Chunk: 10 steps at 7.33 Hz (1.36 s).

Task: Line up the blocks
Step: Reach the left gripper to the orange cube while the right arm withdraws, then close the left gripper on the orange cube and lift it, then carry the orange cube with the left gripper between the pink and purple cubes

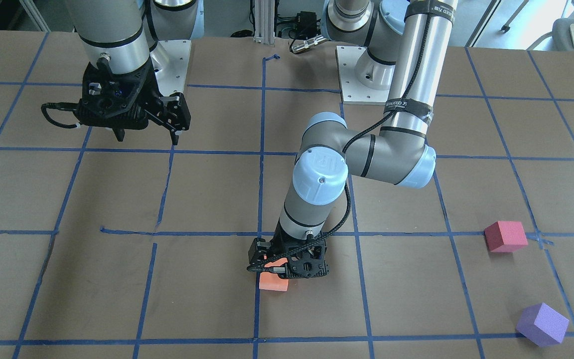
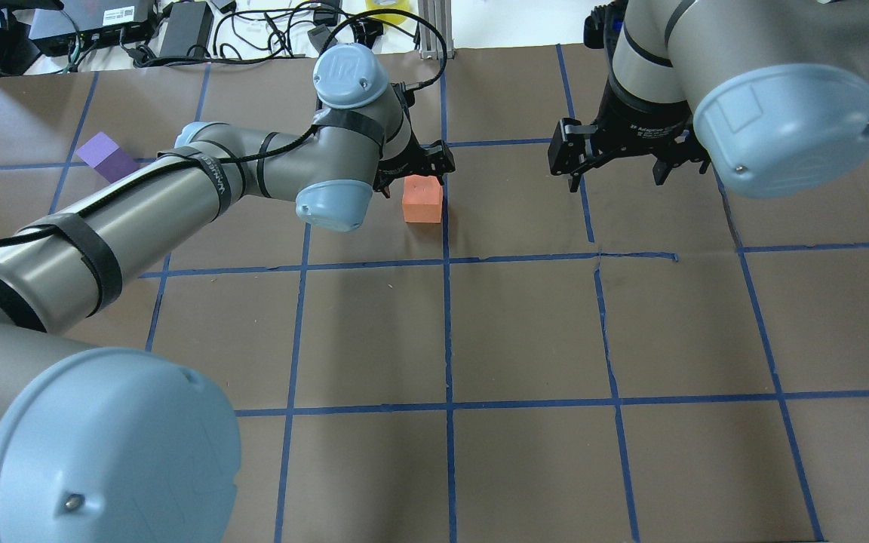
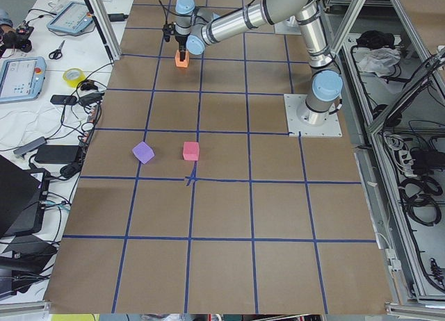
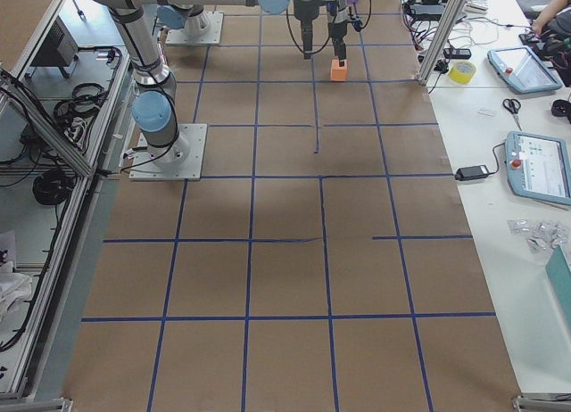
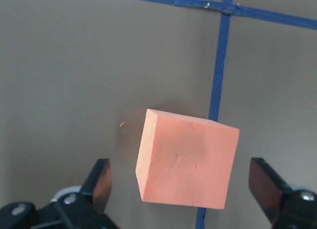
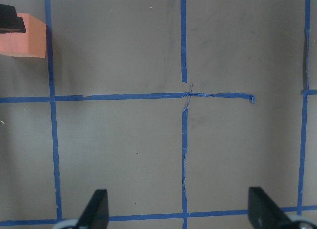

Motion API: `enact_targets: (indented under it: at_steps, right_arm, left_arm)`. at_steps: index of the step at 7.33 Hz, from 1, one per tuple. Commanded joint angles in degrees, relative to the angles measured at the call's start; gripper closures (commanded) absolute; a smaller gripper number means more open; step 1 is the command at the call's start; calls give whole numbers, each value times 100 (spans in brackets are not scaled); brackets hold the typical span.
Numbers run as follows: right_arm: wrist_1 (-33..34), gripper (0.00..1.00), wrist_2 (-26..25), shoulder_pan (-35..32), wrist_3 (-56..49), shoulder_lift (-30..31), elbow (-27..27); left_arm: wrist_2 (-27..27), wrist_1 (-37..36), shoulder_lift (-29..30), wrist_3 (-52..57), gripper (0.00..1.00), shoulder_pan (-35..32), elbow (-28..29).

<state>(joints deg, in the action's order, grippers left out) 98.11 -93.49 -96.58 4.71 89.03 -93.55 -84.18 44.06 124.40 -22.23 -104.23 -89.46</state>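
The orange block (image 1: pixel 273 282) sits on the brown table beside a blue tape line; it also shows in the overhead view (image 2: pixel 423 200) and the left wrist view (image 5: pixel 187 164). My left gripper (image 1: pixel 281 271) is open and low over it, with one finger (image 5: pixel 99 182) on each side and a gap at both. The reddish-pink block (image 1: pixel 505 236) and the purple block (image 1: pixel 542 324) lie apart on the robot's left side. My right gripper (image 2: pixel 615 164) is open and empty, hovering to the right of the orange block.
Blue tape lines (image 2: pixel 447 260) divide the brown table into squares. The two arm base plates (image 1: pixel 366 75) are at the robot's edge. Cables and power bricks (image 2: pixel 178 23) lie beyond the far edge.
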Motion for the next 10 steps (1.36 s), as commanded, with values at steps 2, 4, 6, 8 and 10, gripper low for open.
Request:
enact_targets:
  at_steps: [2, 4, 6, 8, 10]
  right_arm:
    - [-28, 0, 241, 402, -181, 114, -6]
    - [-80, 0, 332, 394, -111, 272, -15]
    - [-99, 0, 349, 386, -111, 386, -58]
    - [-475, 0, 401, 386, -111, 544, -59]
    - [-407, 0, 402, 359, -128, 545, -59]
  left_arm:
    - [95, -325, 312, -31, 26, -28, -2]
    - [24, -319, 261, 246, 74, -28, 226]
    - [-577, -249, 50, 1170, 88, 330, 262]
    - [-539, 189, -441, 2166, 92, 1592, 262]
    - [-100, 1084, -776, 2896, 92, 2919, 280]
